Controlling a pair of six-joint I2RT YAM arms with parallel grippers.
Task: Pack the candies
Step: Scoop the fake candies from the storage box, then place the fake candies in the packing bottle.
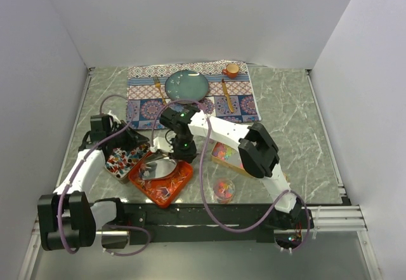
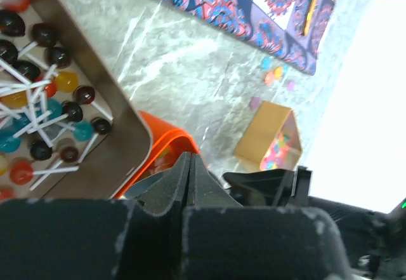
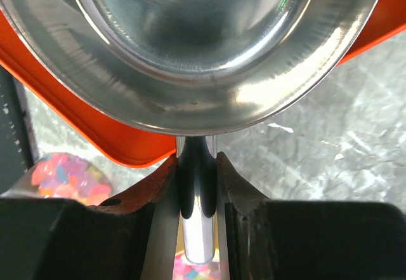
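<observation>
Scoop (image 3: 190,51) clamped in the right gripper (image 3: 196,166) over the orange tray (image 3: 76,121).

The scoop's handle is pinched between the right jaws, and its bowl is held above the orange tray's edge. The left gripper (image 2: 190,166) is seen with its jaws pressed together on nothing, just beside that tray's corner. Candies (image 1: 155,188) are spread in the orange tray. More are heaped in the metal tray (image 2: 130,135) at its 10 o'clock, in the box (image 2: 266,127) at its 2 o'clock and in a round dish (image 1: 232,192) at its 3 o'clock. A few loose ones are scattered on the table (image 2: 190,70) near the box. A mat (image 1: 143,93) bearing a plate (image 1: 187,84) is laid at 12 o'clock.
</observation>
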